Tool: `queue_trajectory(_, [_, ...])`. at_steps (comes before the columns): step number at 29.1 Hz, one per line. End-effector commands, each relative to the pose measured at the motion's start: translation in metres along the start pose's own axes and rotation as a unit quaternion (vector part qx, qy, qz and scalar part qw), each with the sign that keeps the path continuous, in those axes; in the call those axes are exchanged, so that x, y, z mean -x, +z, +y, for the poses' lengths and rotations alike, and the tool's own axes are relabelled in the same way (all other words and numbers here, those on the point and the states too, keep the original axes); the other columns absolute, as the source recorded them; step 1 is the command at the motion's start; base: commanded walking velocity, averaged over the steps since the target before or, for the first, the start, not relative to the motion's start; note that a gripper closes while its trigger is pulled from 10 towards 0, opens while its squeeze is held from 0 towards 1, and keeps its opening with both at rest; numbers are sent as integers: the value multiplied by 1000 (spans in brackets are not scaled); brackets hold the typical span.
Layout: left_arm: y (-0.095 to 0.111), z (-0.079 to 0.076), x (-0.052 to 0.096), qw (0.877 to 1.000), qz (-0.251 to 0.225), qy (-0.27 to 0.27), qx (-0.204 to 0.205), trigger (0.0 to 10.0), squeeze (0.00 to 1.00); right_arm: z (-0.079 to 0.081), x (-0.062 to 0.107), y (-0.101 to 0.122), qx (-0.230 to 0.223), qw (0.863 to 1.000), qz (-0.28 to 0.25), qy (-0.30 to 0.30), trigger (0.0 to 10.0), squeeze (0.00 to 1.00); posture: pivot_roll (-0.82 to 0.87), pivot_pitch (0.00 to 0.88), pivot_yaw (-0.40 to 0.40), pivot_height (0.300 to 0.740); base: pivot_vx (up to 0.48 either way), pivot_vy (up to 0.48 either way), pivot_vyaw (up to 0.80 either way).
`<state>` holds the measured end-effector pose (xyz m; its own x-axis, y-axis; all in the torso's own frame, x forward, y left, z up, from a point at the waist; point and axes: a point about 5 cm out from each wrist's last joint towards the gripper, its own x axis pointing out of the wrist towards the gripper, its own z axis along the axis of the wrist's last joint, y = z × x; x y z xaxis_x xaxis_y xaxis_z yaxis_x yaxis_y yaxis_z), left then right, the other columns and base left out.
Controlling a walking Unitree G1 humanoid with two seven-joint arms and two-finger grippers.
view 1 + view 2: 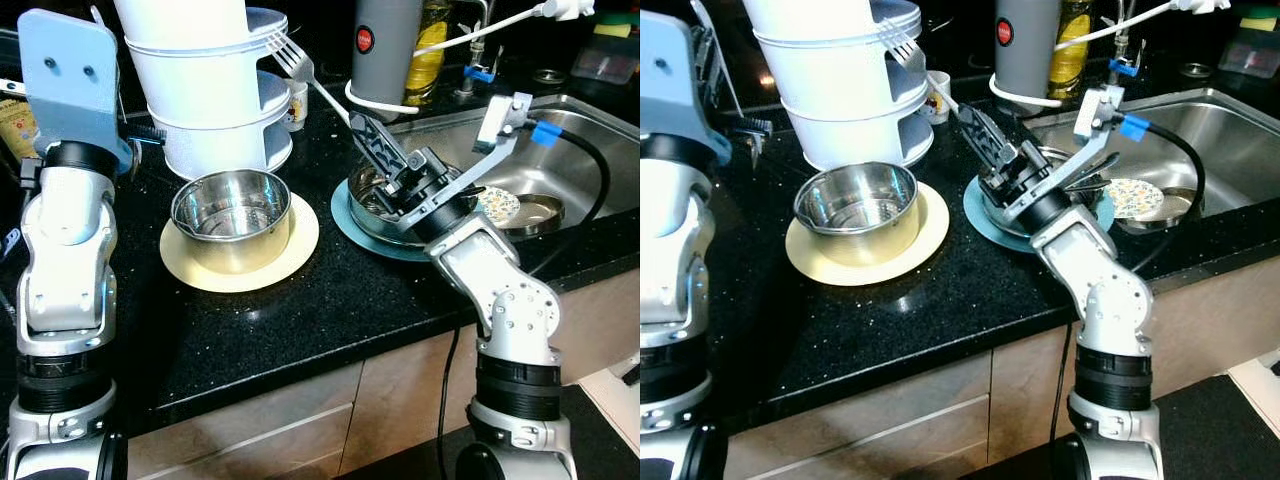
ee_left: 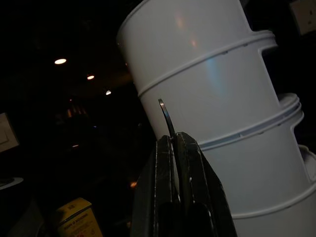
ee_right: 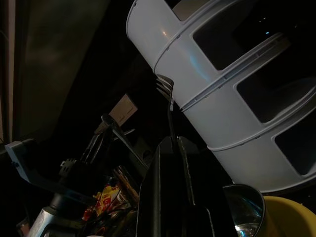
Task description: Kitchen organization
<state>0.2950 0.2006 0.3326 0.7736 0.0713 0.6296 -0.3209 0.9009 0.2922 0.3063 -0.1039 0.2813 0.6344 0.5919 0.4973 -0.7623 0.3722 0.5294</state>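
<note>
Left eye view: the right pincer clamps a fork raised beside the white tiered rack, not yet stowed.

Left wrist view: the left pincer grips a thin metal utensil, also beside the rack.

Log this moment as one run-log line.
right gripper: shut on fork, tines up near white tiered rack | left gripper: shut on thin metal utensil | steel bowl on yellow plate
</note>
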Motion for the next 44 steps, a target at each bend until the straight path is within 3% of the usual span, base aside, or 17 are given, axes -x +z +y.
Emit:
queue_trajectory(1, [-4,1,0,1000,10,-1,-24,10000,0,1,-3,-2,-1,1000,0,8,10000,0,24,0,15,740,0,-319,0])
queue_trajectory(27, [-1,-8,-1,1000,5,-12,-16,10000,0,1,-1,-5,27,1000,-7,5,10000,0,21,0,18,740,0,-427,0])
queue_trajectory(37, [0,-13,-1,1000,5,-18,-9,10000,0,1,-1,-12,48,999,14,0,10000,0,19,0,20,740,0,-438,283])
queue_trajectory(44, [-1,-17,-1,1000,6,-23,-4,10000,0,1,-1,-12,61,998,19,6,10000,0,16,0,22,740,0,-438,800])
